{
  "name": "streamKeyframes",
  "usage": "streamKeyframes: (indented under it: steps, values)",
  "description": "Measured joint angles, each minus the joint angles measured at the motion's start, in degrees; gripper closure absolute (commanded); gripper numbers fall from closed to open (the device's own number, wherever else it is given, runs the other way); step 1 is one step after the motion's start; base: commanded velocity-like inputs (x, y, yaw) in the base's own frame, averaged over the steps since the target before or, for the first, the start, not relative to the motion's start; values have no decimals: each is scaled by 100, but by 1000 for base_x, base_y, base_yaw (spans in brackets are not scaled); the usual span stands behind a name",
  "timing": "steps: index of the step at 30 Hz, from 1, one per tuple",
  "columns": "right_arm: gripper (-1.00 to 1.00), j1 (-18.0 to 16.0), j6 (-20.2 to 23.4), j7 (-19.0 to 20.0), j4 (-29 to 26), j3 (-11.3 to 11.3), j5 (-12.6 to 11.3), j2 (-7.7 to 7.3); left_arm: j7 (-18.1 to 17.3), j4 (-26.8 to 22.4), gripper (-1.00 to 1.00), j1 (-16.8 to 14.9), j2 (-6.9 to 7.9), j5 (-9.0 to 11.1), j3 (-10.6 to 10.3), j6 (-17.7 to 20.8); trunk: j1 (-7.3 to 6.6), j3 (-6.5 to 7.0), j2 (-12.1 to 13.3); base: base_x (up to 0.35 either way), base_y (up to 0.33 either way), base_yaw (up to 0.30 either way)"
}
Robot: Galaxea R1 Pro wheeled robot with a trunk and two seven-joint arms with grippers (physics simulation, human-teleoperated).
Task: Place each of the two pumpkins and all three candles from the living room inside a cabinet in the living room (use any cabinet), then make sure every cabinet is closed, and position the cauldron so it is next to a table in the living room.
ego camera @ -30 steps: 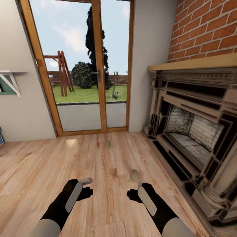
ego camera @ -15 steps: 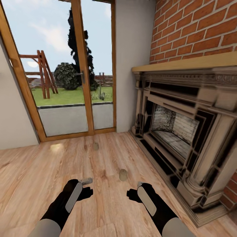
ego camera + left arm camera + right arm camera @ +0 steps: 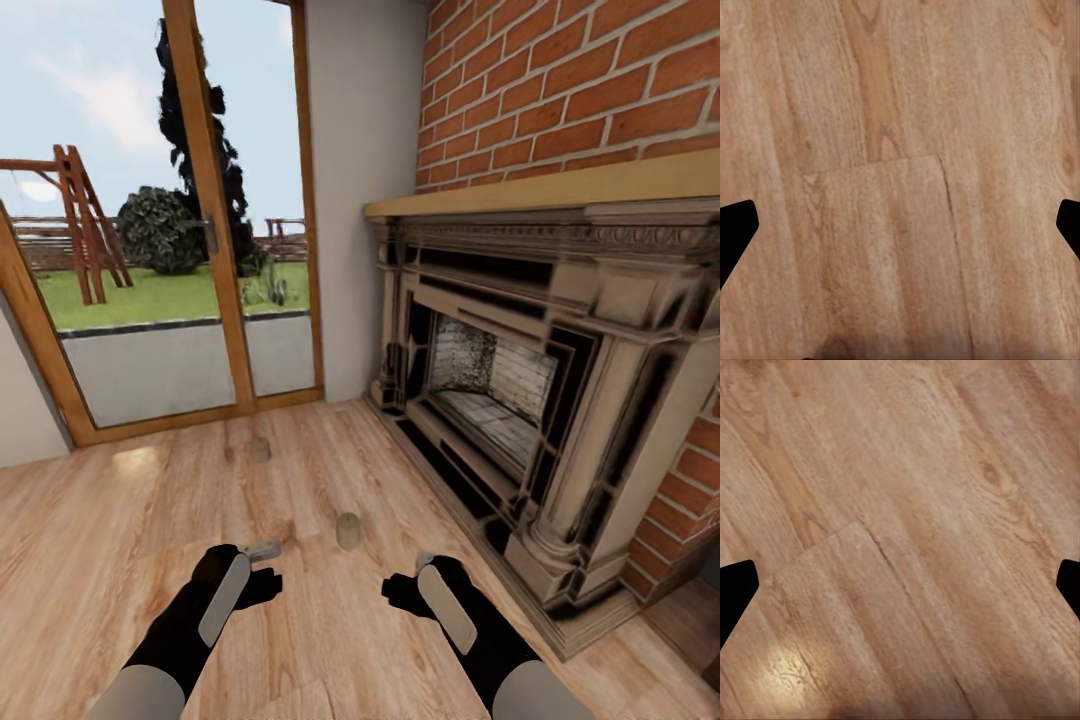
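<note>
Both black robot arms reach forward low over the light brown wooden plank floor (image 3: 130,520), slanting in toward each other but well apart, wrists bent so the grippers point down at the boards. The left gripper (image 3: 262,570) and the right gripper (image 3: 408,585) each hold nothing; in both wrist views the black fingertips (image 3: 735,225) (image 3: 735,585) sit at opposite edges of the picture with bare planks between them, so both stand wide apart.

One short stubby beige-grey candle (image 3: 347,531) stands upright on the floor just ahead of the grippers, between them. A second such candle (image 3: 260,449) stands farther off, near the wood-framed glass patio door (image 3: 205,240); it is small and hazy. To the right rises a dark-and-cream carved fireplace surround (image 3: 520,380) under a red brick wall (image 3: 560,90), its far right end cut off.
</note>
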Motion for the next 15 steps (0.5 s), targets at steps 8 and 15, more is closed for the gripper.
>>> streamKeyframes:
  steps: [8,15]
  values:
    - [-100,0,2,8,0,0,-399,-151,8,3,-100,0,-6,5,-1,0,0,-72,0,0,0,-25]
    - [-100,0,-5,5,0,0,-502,-170,26,13,-100,0,-1,-2,-38,0,0,-138,0,0,0,-87]
